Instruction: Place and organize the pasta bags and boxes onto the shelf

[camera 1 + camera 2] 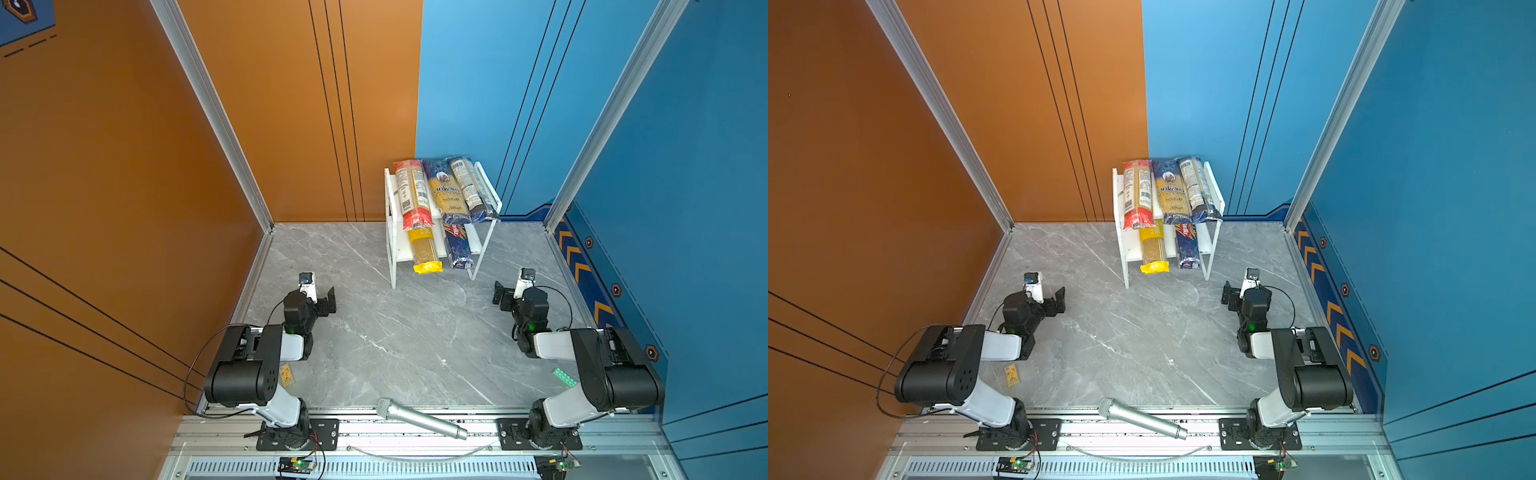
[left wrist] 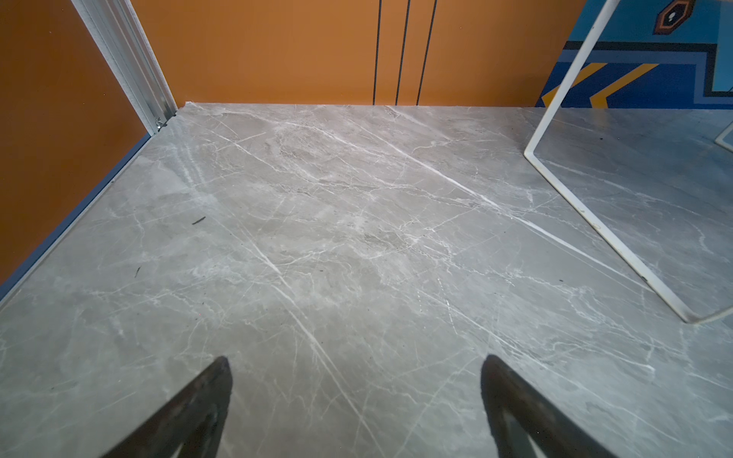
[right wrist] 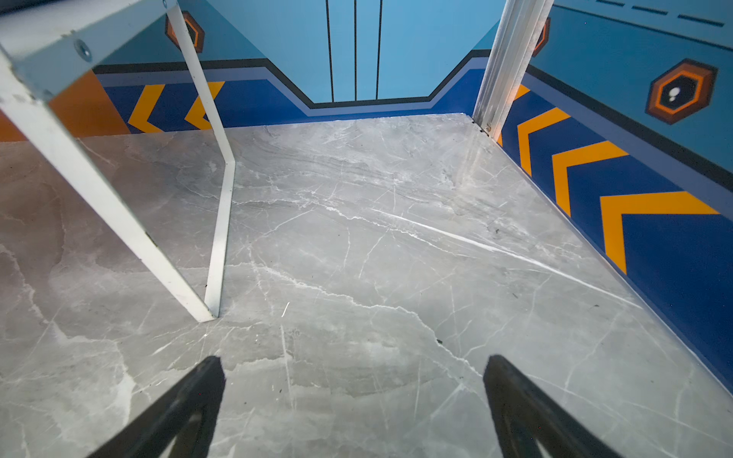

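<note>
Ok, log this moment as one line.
left gripper: open, empty | right gripper: open, empty | shelf: three pasta packs on top, two below

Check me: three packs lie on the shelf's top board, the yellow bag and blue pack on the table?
No: both top views show the yellow bag and blue pack on the shelf's lower board. The three packs do lie on top.

The table (image 1: 395, 340) is grey marble with white veining. The shelf (image 1: 400, 249) is white. In both top views, its upper tier shows the red-ended clear bag (image 1: 411, 195) with a white label, the yellow-navy "ankara" bag (image 1: 446, 195) and the dark navy bag (image 1: 473, 191) with a white label. The lower tier shows the yellow bag (image 1: 424, 253) and the blue Barilla pack (image 1: 457, 249) with a red logo. The orange wall (image 1: 124, 166), frame left, carries thin black lines. The blue wall (image 1: 685, 166), frame right, has a dark blue base band (image 1: 582, 266) with orange chevrons. The microphone (image 1: 419, 417) is silver.
</note>
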Controlling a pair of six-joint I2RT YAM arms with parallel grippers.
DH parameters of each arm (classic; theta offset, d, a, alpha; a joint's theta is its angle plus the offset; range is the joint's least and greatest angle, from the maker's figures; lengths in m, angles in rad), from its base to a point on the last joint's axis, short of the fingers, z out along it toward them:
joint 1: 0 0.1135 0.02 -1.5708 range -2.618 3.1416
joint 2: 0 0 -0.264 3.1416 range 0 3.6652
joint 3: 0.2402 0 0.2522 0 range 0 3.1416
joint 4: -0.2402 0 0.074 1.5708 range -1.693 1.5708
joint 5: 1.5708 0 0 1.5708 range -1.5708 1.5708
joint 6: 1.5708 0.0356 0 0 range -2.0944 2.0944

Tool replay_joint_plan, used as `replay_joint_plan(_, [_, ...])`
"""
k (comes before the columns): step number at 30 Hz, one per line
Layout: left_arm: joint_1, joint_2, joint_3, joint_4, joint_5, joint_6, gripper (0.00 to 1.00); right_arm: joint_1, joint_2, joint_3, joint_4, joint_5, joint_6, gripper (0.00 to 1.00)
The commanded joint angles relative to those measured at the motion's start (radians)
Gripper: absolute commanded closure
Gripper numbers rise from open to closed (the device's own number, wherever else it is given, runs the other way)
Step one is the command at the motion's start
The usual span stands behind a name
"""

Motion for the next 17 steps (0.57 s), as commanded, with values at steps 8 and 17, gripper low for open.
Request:
replay_joint_plan(8, [-0.006,-0.001,0.021,-0.019,-0.012,0.017,0.02,-0.001,0.009,-0.007,0.009,0.005,-0.003,0.00])
replay_joint_plan(17, [-0.013,-0.001,0.025,-0.029,-0.031,0.021,0.02,-0.001,0.009,-0.008,0.009,0.005,-0.002,0.00])
